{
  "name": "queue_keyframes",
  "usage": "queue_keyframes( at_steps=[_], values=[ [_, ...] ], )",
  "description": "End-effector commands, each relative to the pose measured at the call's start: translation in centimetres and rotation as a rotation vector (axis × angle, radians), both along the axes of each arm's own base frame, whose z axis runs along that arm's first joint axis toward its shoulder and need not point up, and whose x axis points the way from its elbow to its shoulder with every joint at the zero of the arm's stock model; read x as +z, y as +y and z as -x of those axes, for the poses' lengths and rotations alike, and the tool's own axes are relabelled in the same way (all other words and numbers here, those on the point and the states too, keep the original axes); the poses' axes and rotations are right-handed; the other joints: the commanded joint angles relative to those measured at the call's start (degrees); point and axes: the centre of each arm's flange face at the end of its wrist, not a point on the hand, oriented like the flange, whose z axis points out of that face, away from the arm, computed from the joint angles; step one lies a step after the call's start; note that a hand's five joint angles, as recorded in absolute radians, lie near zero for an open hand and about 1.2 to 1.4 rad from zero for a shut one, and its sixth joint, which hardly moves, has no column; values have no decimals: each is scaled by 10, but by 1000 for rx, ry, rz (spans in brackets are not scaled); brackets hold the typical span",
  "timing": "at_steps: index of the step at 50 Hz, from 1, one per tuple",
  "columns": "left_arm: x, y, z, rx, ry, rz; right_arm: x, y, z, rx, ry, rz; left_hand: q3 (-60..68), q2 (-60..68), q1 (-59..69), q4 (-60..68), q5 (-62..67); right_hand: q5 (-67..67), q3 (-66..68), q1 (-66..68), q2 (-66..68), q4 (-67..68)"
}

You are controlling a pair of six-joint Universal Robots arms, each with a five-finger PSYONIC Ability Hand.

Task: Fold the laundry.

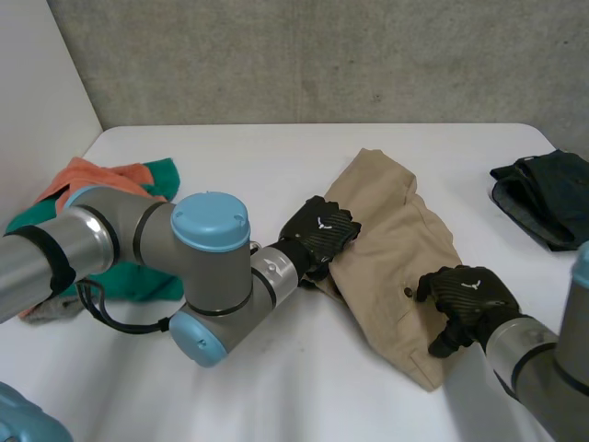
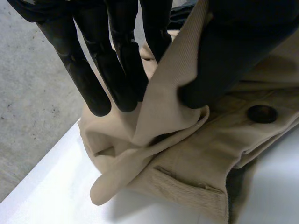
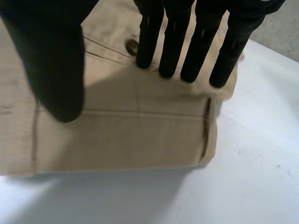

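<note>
Light: bright and even, from overhead, over the white surface (image 1: 276,166) and the grey wall (image 1: 322,55).
Glare: none; the surface beside the right hand (image 3: 173,42) was pale and matte.
Shadows: a soft grey band lay on the surface along the edge of the tan trousers (image 2: 196,158), past the fingertips of the left hand (image 2: 84,70); the folds under those fingertips were dim.
Hands: both read as near-flat black, with little surface detail.

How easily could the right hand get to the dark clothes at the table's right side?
Probably yes. The right hand rests open on the tan garment, holding nothing, and only bare table lies between it and the dark clothes, though its reach is a guess.
</note>
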Motion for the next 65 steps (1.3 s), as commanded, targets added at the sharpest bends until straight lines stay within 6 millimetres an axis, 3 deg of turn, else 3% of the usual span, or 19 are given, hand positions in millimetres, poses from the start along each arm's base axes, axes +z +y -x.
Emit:
queue_keyframes(
  at_steps=[1, 2, 10, 13, 16, 18, 19, 21, 25, 37, 41, 46, 52, 55, 57, 59, 60, 63, 65],
  values=[
    [13, -6, -1, 53, 21, 30, -9, -11, -10, 8, 4, 9, 148, 142, 162, 143, 150, 375, 375, 366, 373, 376],
    [24, -6, -1, 67, 38, 51, -2, -16, -11, 9, -7, 35, 148, 142, 162, 143, 150, 434, 433, 425, 431, 435],
    [99, 2, -8, 83, 152, 161, 55, -30, -15, 18, -66, 228, 148, 142, 162, 143, 150, 434, 434, 425, 432, 435],
    [109, 5, -14, 88, 160, 173, 76, -32, -13, 2, -81, 279, 148, 142, 162, 143, 150, 434, 434, 425, 432, 435],
    [103, 7, -16, 86, 146, 162, 91, -24, -10, 4, -97, 298, 148, 142, 162, 143, 150, 434, 434, 425, 432, 435],
    [97, 8, -17, 86, 133, 148, 94, -19, -6, 4, -92, 294, 148, 142, 162, 143, 150, 274, 274, 265, 272, 275],
    [94, 9, -17, 85, 125, 142, 92, -14, -6, 16, -83, 275, 148, 142, 162, 143, 150, 43, 43, 35, 41, 45],
    [89, 9, -16, 85, 118, 134, 83, -8, -5, 28, -70, 220, 148, 142, 162, 143, 150, -134, -135, -143, -137, -133],
    [73, 3, -15, 95, 92, 110, 70, 5, -1, 27, -48, 102, 148, 142, 162, 143, 150, -265, -265, -274, -267, -264],
    [62, -5, -10, 127, 83, 108, 51, 26, 1, -27, -140, -66, 148, 142, 162, 143, 150, -266, -266, -275, -268, -265],
    [61, -7, -9, 128, 84, 109, 32, 34, -11, -5, -181, -158, 148, 142, 162, 143, 150, -266, -266, -275, -268, -265],
    [58, -7, -9, 130, 79, 103, -9, 36, -38, 38, -187, -240, 148, 142, 162, 143, 150, -266, -266, -275, -268, -265],
    [57, -7, -10, 130, 75, 98, -24, 28, -53, 31, -162, -197, 148, 142, 162, 143, 150, -266, -266, -275, -268, -265],
    [58, -7, -10, 132, 76, 100, -30, 26, -62, 7, -136, -155, 148, 142, 162, 143, 150, 50, 49, 41, 48, 51],
    [60, -5, -10, 132, 78, 100, -23, 16, -61, -56, -140, -74, 148, 142, 162, 143, 150, 432, 432, 423, 430, 433],
    [63, -4, -10, 136, 81, 103, -12, 9, -62, -83, -156, -2, 148, 142, 162, 143, 150, 434, 434, 425, 432, 435],
    [67, -4, -11, 142, 86, 110, 7, 2, -61, -96, -190, 76, 148, 142, 162, 143, 150, 434, 434, 425, 432, 435],
    [103, -3, -17, 184, 142, 169, 58, 0, -62, -53, -249, 225, 148, 142, 162, 143, 150, 434, 434, 425, 432, 435],
    [139, 2, -25, 206, 203, 225, 82, -5, -60, -34, -256, 305, 148, 142, 162, 143, 150, 434, 434, 425, 432, 435]
  ],
)
